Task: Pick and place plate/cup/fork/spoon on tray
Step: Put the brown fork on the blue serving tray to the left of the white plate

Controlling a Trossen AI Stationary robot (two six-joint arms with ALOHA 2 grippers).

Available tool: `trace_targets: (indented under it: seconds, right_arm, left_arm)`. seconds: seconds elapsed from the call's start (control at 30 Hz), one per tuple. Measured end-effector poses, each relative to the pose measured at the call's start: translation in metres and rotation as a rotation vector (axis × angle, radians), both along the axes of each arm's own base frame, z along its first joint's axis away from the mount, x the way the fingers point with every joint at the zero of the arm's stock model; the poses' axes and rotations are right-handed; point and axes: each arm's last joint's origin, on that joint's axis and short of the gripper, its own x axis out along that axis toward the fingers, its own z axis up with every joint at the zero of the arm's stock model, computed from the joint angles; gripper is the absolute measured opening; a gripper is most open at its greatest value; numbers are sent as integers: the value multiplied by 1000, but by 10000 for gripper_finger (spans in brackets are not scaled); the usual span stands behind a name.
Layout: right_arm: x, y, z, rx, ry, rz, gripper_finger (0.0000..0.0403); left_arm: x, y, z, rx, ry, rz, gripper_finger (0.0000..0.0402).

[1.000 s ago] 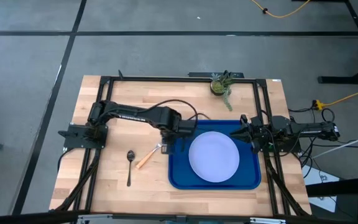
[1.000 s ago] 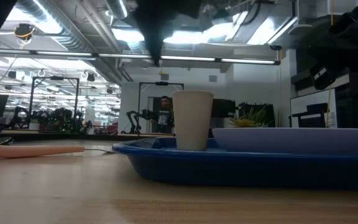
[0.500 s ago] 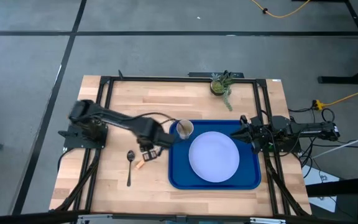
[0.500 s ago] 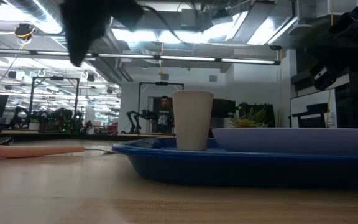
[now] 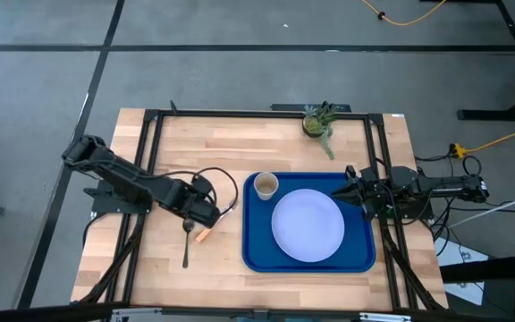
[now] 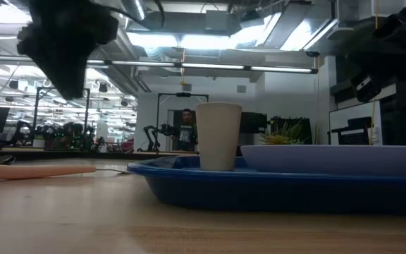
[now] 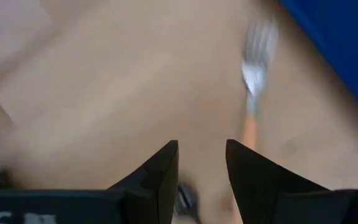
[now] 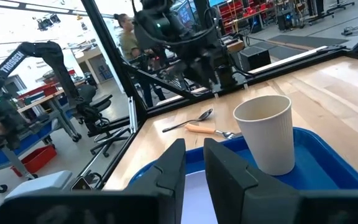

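Observation:
The blue tray lies right of the table's middle. The pale plate lies flat in it, and the tan cup stands upright on its base in the tray's far left corner; the cup also shows in the low view. The orange-handled fork and the dark spoon lie flat on the wood left of the tray. My left gripper hovers open over the fork, touching nothing. My right gripper waits shut at the tray's right rim.
A small green potted plant stands at the table's far edge. Black frame rails run along the table's left, right and far sides. In the right wrist view a person stands in the room beyond the table.
My left gripper has drawn back from over the cup in the tray's far left corner, going toward the table's left edge and a little nearer, to above the fork and spoon. The cup, hidden under it before, now stands uncovered and upright in the tray.

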Motion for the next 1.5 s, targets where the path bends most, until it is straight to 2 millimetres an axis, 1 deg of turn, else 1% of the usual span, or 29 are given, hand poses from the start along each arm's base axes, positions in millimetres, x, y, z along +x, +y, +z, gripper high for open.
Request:
trace_targets:
  seconds: [0.1,0.27,0.4,0.53,0.6,0.7,0.83,0.93,1.03,1.23,1.37,1.5]
  right_arm:
    - [0,0,0,-1,0,0,65]
    - [0,0,0,-2,0,0,65]
    - [0,0,0,-2,0,0,65]
    - [0,0,0,0,0,0,65]
    - [0,0,0,0,0,0,65]
    - [0,0,0,0,1,0,65]
    - [0,0,0,-2,0,0,65]
    - [0,0,0,-2,0,0,65]
    - [0,0,0,-1,0,0,65]
    - [0,0,0,-1,0,0,65]
    - [0,0,0,-1,0,0,65]
    - [0,0,0,-1,0,0,65]
  left_arm:
    - [0,5,-15,81,28,-1,127]
    - [-2,5,-25,40,57,21,127]
    - [4,1,-27,-21,-36,79,127]
    - [16,-1,-28,16,-181,94,127]
    - [20,-3,-32,13,-204,93,127]
    - [24,-8,-42,-4,-159,53,127]
    - [28,-16,-58,-1,-74,-55,127]
    - [30,-21,-69,-37,-11,-126,127]
    - [34,-26,-77,-86,-2,-149,127]
    - [37,-30,-87,-94,15,-160,127]
    - [38,-29,-88,-70,19,-163,127]
    - [38,-28,-88,-15,32,-252,127]
